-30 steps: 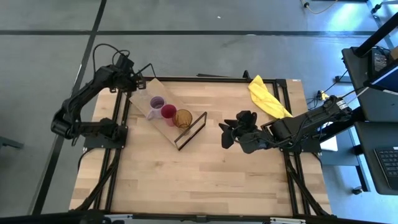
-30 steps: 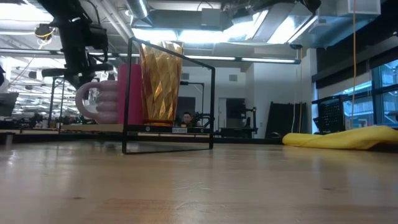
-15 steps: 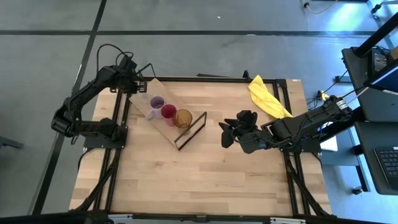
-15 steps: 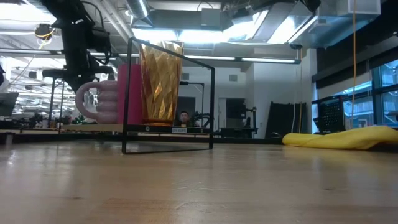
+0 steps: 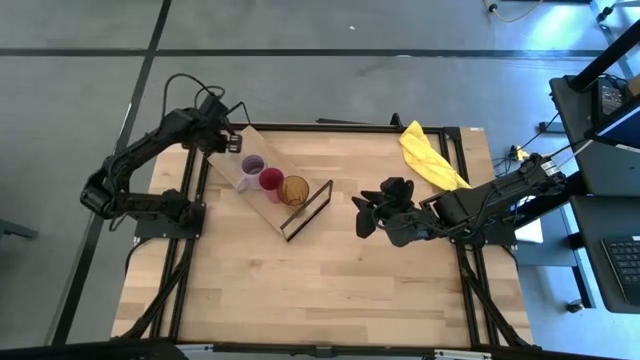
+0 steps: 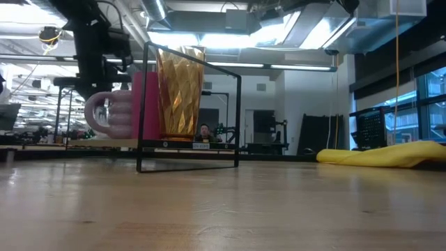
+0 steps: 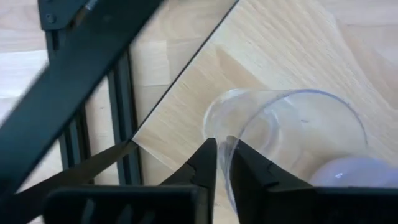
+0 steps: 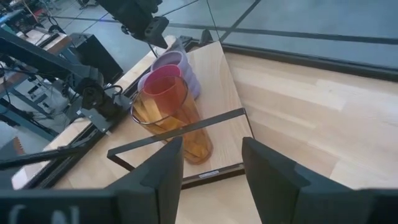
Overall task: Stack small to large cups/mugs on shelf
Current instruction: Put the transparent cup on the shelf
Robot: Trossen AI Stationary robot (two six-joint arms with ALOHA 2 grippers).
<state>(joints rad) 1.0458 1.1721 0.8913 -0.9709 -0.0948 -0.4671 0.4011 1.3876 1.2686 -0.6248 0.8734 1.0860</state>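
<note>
Only the left wrist view shows the clear glass (image 7: 286, 137): the left gripper (image 7: 222, 163) is opening at its rim on the shelf (image 5: 262, 175) beside the purple mug (image 5: 251, 168). The right gripper (image 5: 364, 215) hovers open mid-bench.

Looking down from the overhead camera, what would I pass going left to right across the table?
Left gripper → purple mug with handle → red cup → amber tumbler → right gripper → yellow cloth.
</note>
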